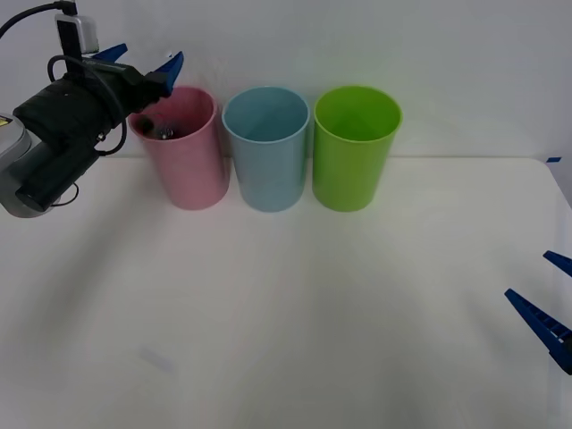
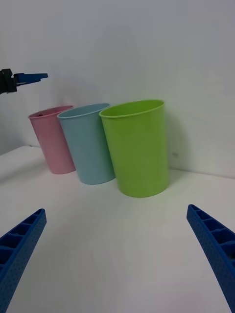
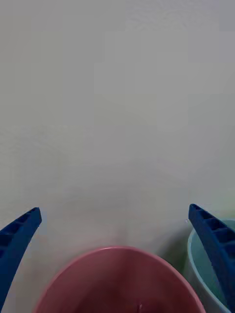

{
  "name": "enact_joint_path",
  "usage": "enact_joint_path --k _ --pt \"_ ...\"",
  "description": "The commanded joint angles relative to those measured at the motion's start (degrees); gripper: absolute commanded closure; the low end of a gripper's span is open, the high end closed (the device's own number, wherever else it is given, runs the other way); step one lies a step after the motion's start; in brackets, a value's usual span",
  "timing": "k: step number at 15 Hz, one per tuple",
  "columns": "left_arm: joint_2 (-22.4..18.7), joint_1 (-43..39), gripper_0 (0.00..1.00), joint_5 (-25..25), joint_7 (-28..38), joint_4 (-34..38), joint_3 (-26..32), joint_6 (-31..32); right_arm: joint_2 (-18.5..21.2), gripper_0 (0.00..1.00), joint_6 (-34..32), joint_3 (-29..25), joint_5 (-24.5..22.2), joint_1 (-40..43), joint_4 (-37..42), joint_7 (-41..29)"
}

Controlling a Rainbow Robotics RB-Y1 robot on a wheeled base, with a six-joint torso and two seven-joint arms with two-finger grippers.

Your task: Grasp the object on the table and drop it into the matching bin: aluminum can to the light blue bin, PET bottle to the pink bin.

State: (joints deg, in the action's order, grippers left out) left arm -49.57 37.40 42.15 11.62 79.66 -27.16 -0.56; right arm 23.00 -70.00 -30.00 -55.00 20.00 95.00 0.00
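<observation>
White table (image 1: 286, 313) spans my whole front view. Three tall bins stand in a row at its far side — pink bin (image 1: 183, 152) on my left, light blue bin (image 1: 266, 147) touching it in the middle, green bin (image 1: 356, 147) beside that. My left gripper (image 1: 143, 61) hovers over the pink bin's rim, fingers spread wide, nothing between them (wrist view looks down into the pink mouth). My right gripper (image 1: 547, 295) is held up above the table's right edge, well apart from the bins, also wide and holding nothing. PET bottle (image 1: 161, 130) lies inside the pink bin — just a dark bit visible below the rim.
</observation>
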Motion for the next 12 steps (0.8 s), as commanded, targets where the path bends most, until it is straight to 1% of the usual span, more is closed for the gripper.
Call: enact_joint_path --k 1,4,6,8,9,11,12 --pt "0.0 -0.6 0.00 -0.8 0.1 0.1 0.0 0.6 0.0 0.00 0.0 0.0 0.0 0.0 0.0 0.0" --pt "-1.6 -2.0 0.00 -2.0 0.0 1.1 0.0 0.9 0.0 0.00 0.0 0.0 0.0 0.0 0.0 0.0" --pt "-4.3 -3.9 0.00 -4.9 -0.3 3.4 0.0 1.0 0.0 0.00 0.0 0.0 0.0 0.0 0.0 0.0" --pt "-7.0 -6.4 0.00 -6.4 -0.5 5.9 0.6 1.0 0.0 0.00 0.0 0.0 0.0 0.0 0.0 0.0" --pt "-7.6 -7.9 0.00 -6.9 -0.6 6.9 1.6 1.4 0.0 0.00 0.0 0.0 0.0 0.0 0.0 0.0" --pt "-7.6 -12.7 0.00 -7.3 -0.9 8.7 6.7 4.7 0.0 0.00 0.0 0.0 0.0 0.0 0.0 0.0" --pt "-7.7 -14.5 0.00 -7.4 -1.0 9.5 8.4 5.8 0.0 0.00 0.0 0.0 0.0 0.0 0.0 0.0"
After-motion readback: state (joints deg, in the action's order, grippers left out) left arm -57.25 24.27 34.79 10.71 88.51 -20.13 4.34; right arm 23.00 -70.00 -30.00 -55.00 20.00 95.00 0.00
